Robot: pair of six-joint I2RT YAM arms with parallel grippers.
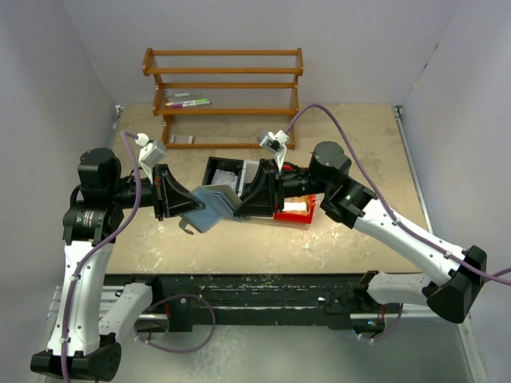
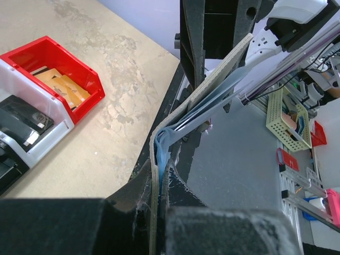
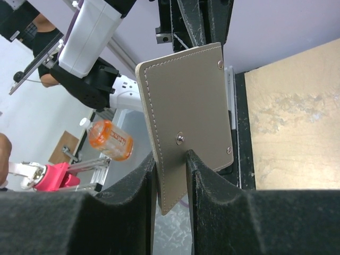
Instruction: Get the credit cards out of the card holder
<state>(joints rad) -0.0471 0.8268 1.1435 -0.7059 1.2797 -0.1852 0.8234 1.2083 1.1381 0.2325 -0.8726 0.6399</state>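
Note:
The grey-blue card holder [image 1: 214, 209] hangs above the table between my two grippers. My left gripper [image 1: 192, 209] is shut on one panel. In the left wrist view its jaws [image 2: 159, 162] pinch the holder's edge [image 2: 166, 139], where thin light-blue layers show between the panels. My right gripper [image 1: 241, 203] is partly open around the other panel. In the right wrist view the taupe stitched flap [image 3: 186, 101] with snap studs sits with its lower corner between the right gripper [image 3: 170, 153]. I cannot make out any credit cards for sure.
A row of black [image 1: 223, 171], white [image 1: 251, 170] and red [image 1: 295, 212] bins sits just behind the grippers. The red bin [image 2: 79, 79] holds flat orange pieces [image 2: 61, 85]. A wooden rack [image 1: 223, 88] with markers [image 1: 188, 102] stands at the back.

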